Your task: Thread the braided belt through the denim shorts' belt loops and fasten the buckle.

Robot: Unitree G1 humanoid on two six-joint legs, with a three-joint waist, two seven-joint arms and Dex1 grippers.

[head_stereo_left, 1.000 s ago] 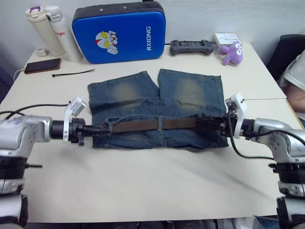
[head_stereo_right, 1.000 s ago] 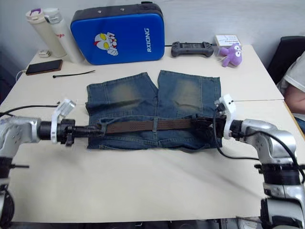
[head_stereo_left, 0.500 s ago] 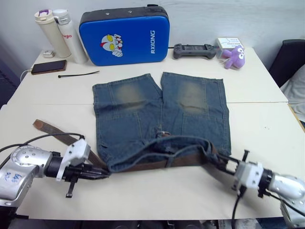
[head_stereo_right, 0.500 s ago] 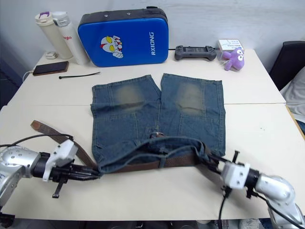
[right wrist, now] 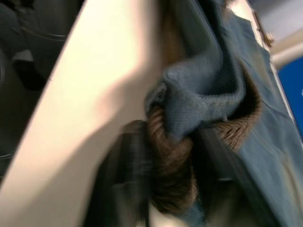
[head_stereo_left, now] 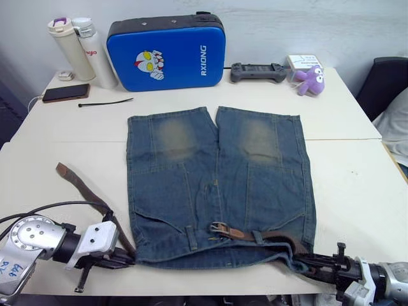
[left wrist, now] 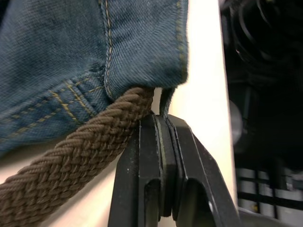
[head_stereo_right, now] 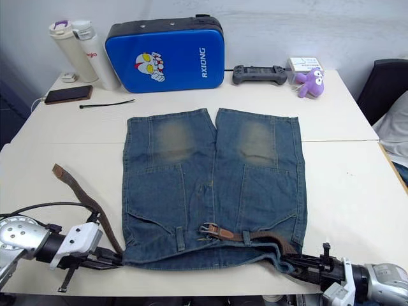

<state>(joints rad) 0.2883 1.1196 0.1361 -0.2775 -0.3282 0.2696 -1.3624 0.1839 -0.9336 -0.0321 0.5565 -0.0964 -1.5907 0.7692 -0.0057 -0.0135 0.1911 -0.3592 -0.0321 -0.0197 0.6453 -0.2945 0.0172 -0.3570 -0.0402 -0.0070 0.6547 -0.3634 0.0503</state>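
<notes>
Left eye view | left gripper, right gripper jaws pinching denim shorts | cable tie well apart

head pair looks down — wrist views close on denim shorts.

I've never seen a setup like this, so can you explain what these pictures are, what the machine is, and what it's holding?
This is a two-armed humanoid robot. Two pictures look down from its head; two close-ups come from cameras on its wrists. On the table lie denim shorts, with a braided belt running along the waistband and trailing out on the robot's left; its buckle sits at the front. The left tool is shut on a fold of denim beside the belt. The right tool grips belt and denim at the other corner. Behind are a blue case, two bottles, a phone, a controller and a purple toy.
</notes>
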